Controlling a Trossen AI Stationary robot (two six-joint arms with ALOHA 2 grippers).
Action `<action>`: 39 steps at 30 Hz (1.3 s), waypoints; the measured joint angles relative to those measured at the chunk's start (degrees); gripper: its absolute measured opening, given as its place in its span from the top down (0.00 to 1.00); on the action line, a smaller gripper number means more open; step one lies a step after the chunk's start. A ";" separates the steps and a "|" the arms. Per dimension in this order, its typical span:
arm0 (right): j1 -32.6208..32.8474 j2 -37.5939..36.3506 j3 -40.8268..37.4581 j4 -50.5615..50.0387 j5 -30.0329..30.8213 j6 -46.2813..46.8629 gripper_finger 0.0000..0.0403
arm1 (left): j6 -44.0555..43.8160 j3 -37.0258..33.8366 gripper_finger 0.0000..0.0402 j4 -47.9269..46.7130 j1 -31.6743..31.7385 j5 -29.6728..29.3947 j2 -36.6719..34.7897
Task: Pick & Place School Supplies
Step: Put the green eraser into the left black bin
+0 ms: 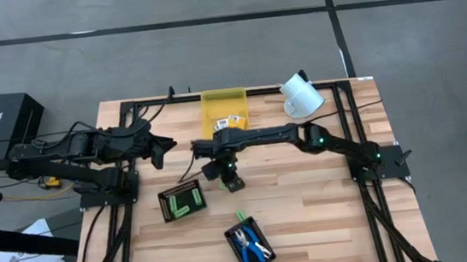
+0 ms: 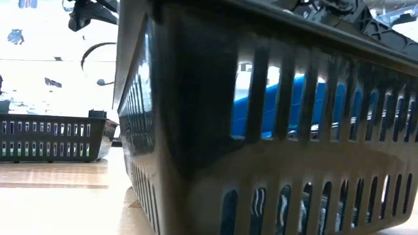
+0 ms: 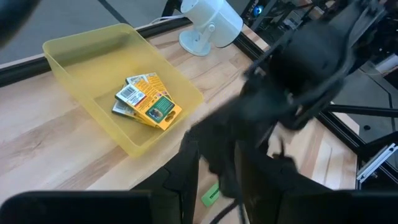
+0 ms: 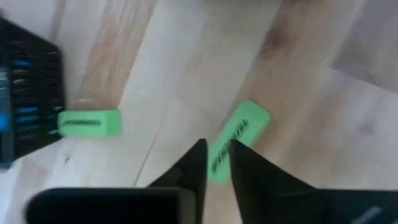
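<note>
My right gripper (image 1: pixel 231 181) reaches to mid-table, pointing steeply down. In its wrist view the fingertips (image 4: pixel 217 144) stand a narrow gap apart over the near end of a light-green block (image 4: pixel 241 134) on the wood. A second green block (image 4: pixel 90 123) lies against the wall of the black tray (image 1: pixel 231 234) that holds blue-handled scissors (image 1: pixel 252 248). Another black tray (image 1: pixel 164 194) holds several green sticks (image 1: pixel 185 203). Yellow-orange boxes (image 3: pixel 146 102) lie in the yellow bin (image 1: pixel 223 93). My left gripper (image 1: pixel 165 150) hangs open at the table's left, with nothing between its fingers. My right gripper comes at the green block's near end (image 4: pixel 219 163) from above, slanting, with one finger on each side. The fingertips cover the place where they would meet it, so I cannot tell whether they touch the block.
A white lamp-like device (image 1: pixel 301 94) stands at the far right next to the bin. The scissors tray's slotted wall (image 2: pixel 261 163) fills the low view, with the other tray (image 2: pixel 52 137) behind it on the left. Bare wood lies along the table's right half.
</note>
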 joint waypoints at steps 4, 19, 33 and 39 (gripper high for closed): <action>0.43 2.11 0.18 0.88 -0.23 0.04 0.73 | 0.28 0.00 0.75 -0.02 0.00 -0.06 0.00; -0.62 3.49 0.15 1.05 -0.99 1.01 0.56 | 0.15 -0.02 0.75 0.01 0.00 -0.13 0.00; -2.13 2.87 0.02 0.34 -0.43 1.98 0.60 | 0.03 -0.02 0.75 1.33 0.02 -0.13 0.00; -2.05 2.99 0.09 2.96 -0.49 1.51 0.60 | 0.04 -0.02 0.75 1.40 0.02 -0.13 0.00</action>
